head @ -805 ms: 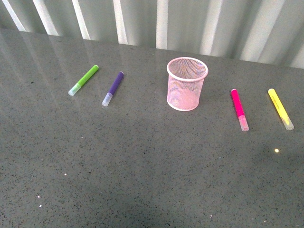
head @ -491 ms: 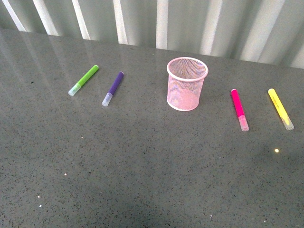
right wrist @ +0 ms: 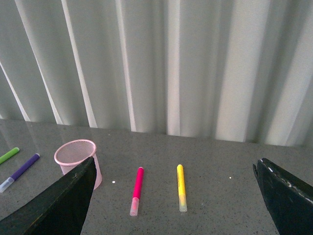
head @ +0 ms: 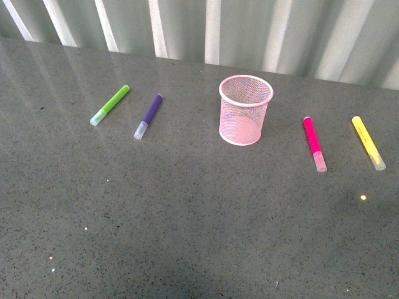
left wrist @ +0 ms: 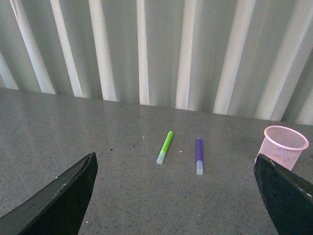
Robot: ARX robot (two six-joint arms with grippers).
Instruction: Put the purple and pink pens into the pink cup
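The setting looks like a staged test bench in a lab or studio. A broad, dark grey speckled worktop (head: pixel 187 224), glossy enough to mirror the light, runs back to a pale curtain (head: pixel 249 31) whose vertical folds close off the whole background. Stationery is laid out on it in a spaced row: a lime green pen (head: pixel 110 104), a purple pen (head: pixel 148 116), a pink cup (head: pixel 245 110) of wire mesh, a pink pen (head: pixel 313 143) and a yellow pen (head: pixel 368 142).
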